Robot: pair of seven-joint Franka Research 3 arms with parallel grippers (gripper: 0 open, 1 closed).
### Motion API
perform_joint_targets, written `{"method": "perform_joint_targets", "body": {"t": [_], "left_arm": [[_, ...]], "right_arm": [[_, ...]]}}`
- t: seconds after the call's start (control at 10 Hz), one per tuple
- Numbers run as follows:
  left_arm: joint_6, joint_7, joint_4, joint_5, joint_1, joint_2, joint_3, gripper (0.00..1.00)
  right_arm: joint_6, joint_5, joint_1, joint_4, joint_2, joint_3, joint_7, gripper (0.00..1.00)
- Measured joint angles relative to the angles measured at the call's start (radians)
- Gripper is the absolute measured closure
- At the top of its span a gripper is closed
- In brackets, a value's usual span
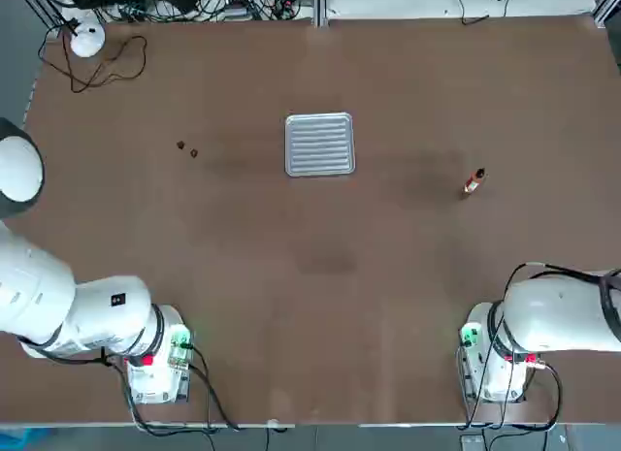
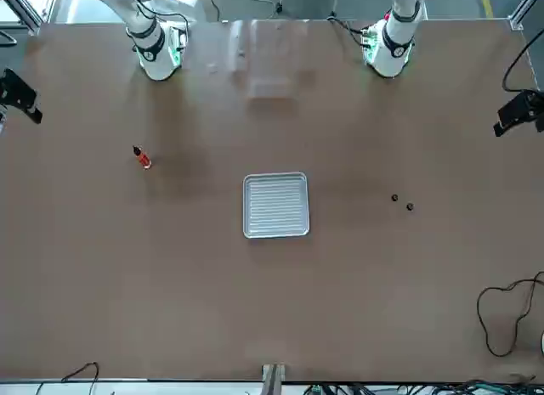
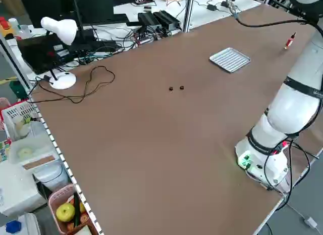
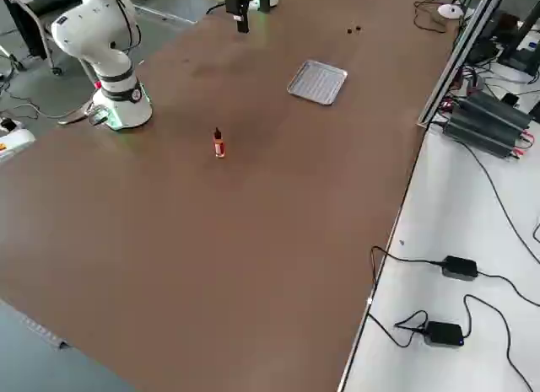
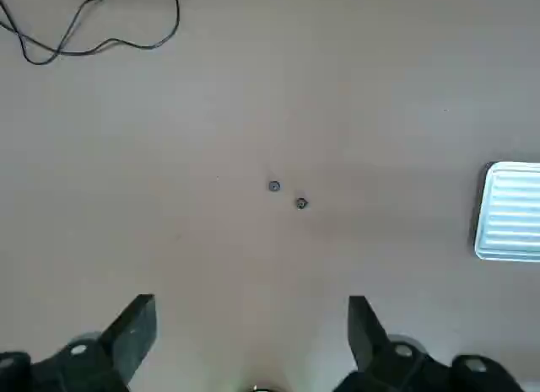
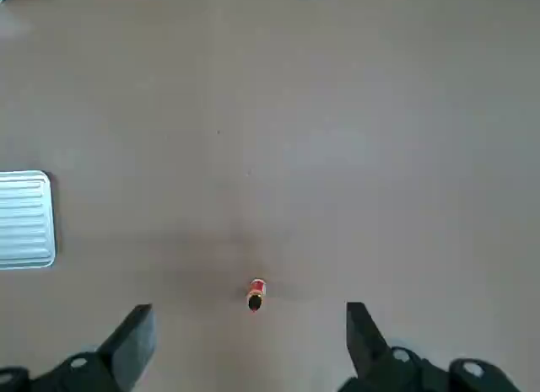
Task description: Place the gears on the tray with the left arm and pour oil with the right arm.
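Observation:
Two tiny dark gears [image 1: 187,149] lie side by side on the brown table, left of the ribbed silvery tray [image 1: 319,144]. My left gripper [image 5: 251,314] hovers high above them, open and holding nothing; the gears [image 5: 287,195] show beyond its fingertips and the tray [image 5: 510,211] is off to one side. The oil bottle [image 1: 473,181], red with a white label, stands upright right of the tray. My right gripper [image 6: 249,316] hangs open and empty well above the oil bottle [image 6: 256,293]. In the front view the tray [image 2: 275,205] sits midway between the gears [image 2: 401,202] and the oil bottle [image 2: 142,157].
A white desk lamp [image 1: 85,36] and its looping black cable [image 1: 107,68] occupy the table's far left corner. Both arm bases [image 1: 160,359] [image 1: 495,359] sit at the near edge. Cables and power bricks [image 4: 460,268] lie on the adjoining white bench.

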Motion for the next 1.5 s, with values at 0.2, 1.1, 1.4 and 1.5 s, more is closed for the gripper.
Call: {"method": "perform_joint_targets", "body": {"t": [0.2,1.1,1.4,1.5], "left_arm": [[0.001,0.001,0.0,0.0,0.0,0.002,-0.001,0.0],[0.153,0.031,-0.019,-0.002,0.001,0.211,0.004,0.0],[0.363,-0.112,-0.148,-0.002,-0.054,0.25,0.0,0.0],[0.405,-0.191,-0.205,-0.002,-0.083,0.25,-0.001,0.0]], "right_arm": [[0.0,0.0,0.0,0.0,0.0,0.0,0.0,0.0],[0.074,0.021,-0.022,-0.04,0.009,-0.025,-0.488,0.0],[0.086,0.102,-0.036,-0.07,0.011,-0.03,-0.672,0.0],[0.108,0.136,-0.046,-0.087,0.012,-0.031,-0.736,0.0]]}}
